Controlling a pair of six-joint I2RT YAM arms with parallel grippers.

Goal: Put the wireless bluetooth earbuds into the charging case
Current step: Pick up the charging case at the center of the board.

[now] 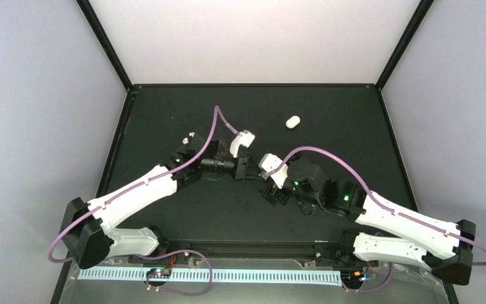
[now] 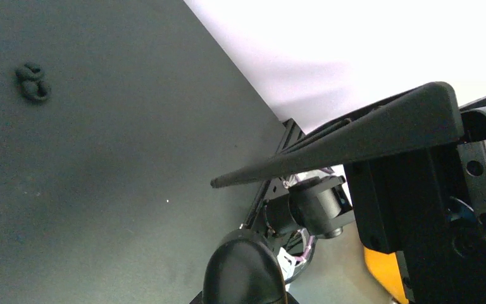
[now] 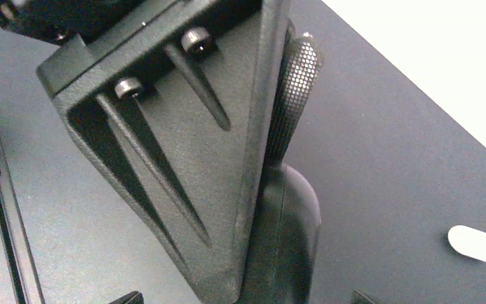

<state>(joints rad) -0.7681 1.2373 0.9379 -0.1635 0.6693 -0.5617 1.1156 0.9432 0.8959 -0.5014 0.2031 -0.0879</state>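
The charging case [image 2: 243, 269] is a smooth black rounded shell with a thin seam, held up off the mat. My left gripper [image 1: 251, 170] is shut on it. Its ribbed finger [image 3: 183, 158] presses flat against the case [image 3: 294, 240] in the right wrist view. My right gripper [image 3: 243, 296] is open, its two tips far apart at the bottom corners on either side of the case. One of its fingers [image 2: 354, 136] reaches across above the case in the left wrist view. A white oval piece [image 1: 293, 121] lies alone on the mat further back. I cannot tell if it is an earbud.
A small dark figure-eight-shaped bit [image 2: 33, 82] lies on the black mat [image 1: 329, 114]. The mat's raised black edge [image 1: 117, 139] runs along the left, with white walls beyond. The two arms meet at mid-table, wrists close together.
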